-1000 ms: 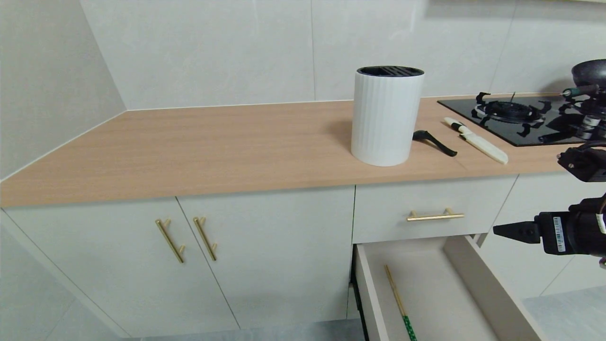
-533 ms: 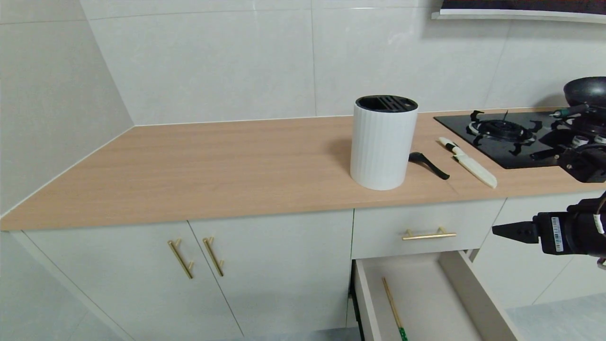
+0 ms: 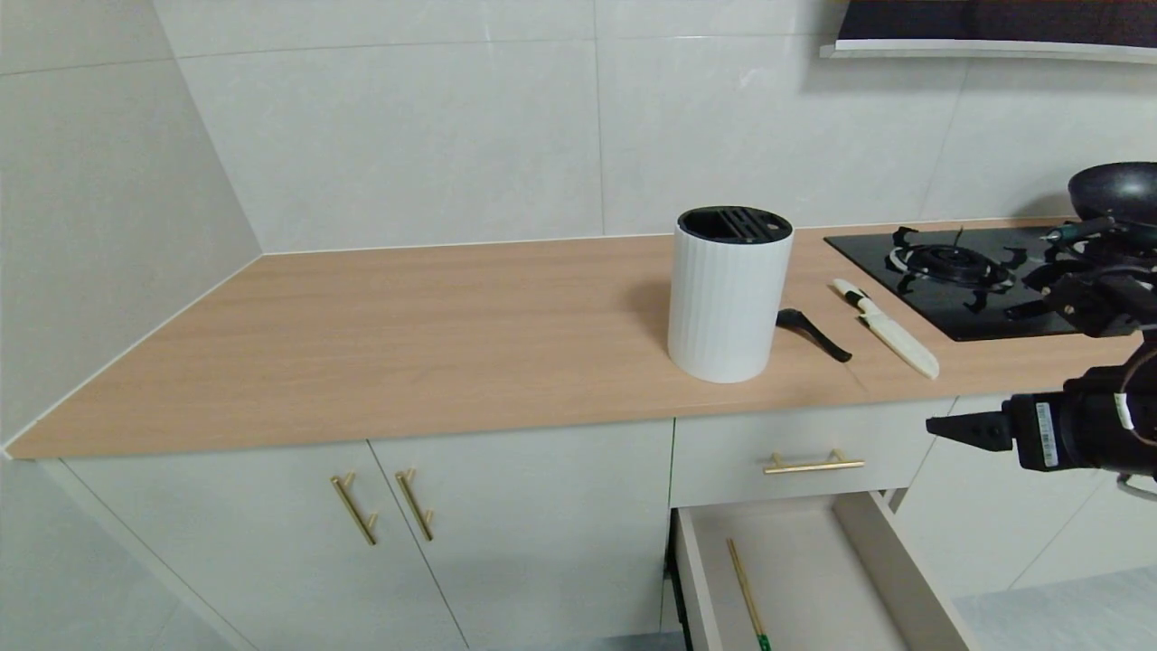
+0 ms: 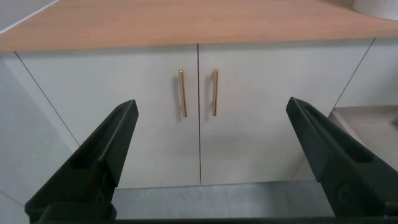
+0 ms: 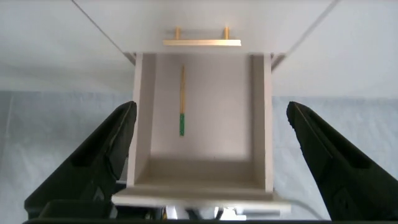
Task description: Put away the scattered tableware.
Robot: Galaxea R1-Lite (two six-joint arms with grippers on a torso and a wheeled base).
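Observation:
A white knife and a black spoon lie on the wooden counter, right of a white ribbed utensil holder. Below them a drawer stands pulled out, with one wooden chopstick with a green end lying in it. My right gripper hangs in front of the cabinets, right of the drawer and below counter height. In the right wrist view it is open above the drawer and the chopstick. My left gripper is open, low, facing two cabinet doors.
A black gas hob with a dark pan sits at the counter's right end. The closed upper drawer has a gold handle. The cabinet doors carry gold handles. The counter's left half is bare wood.
The head camera has tilted up, so the whole scene sits lower in the picture and a hood edge shows at top right. The things on the counter and in the drawer have not moved.

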